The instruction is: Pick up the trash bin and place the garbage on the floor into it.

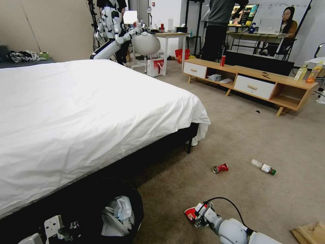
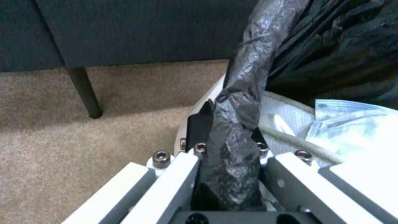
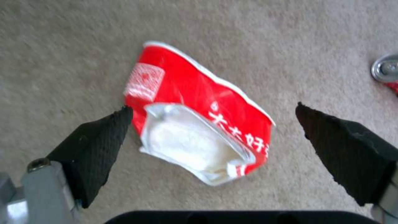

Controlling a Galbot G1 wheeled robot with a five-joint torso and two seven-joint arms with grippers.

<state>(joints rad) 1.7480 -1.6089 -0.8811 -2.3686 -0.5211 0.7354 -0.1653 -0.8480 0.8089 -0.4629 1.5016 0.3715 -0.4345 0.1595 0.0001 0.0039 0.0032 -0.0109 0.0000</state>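
We see white, rounded arm casings with a black cable looping over the right wrist, white gripper brackets fastened by dark hex screws, and black, textured, wedge-shaped finger pads (image 3: 95, 149).

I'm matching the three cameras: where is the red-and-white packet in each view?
Head view: red-and-white packet on the carpet at the bottom, partly behind the right gripper.
Left wrist view: not in it.
Right wrist view: packet in the centre, between the open jaws.
Shared landmark: the crushed red can.

Red-and-white packet (image 3: 199, 115) with white lettering, black-lined trash bin (image 1: 133, 203), beige carpet (image 1: 243, 135), black fingers (image 3: 95, 146)
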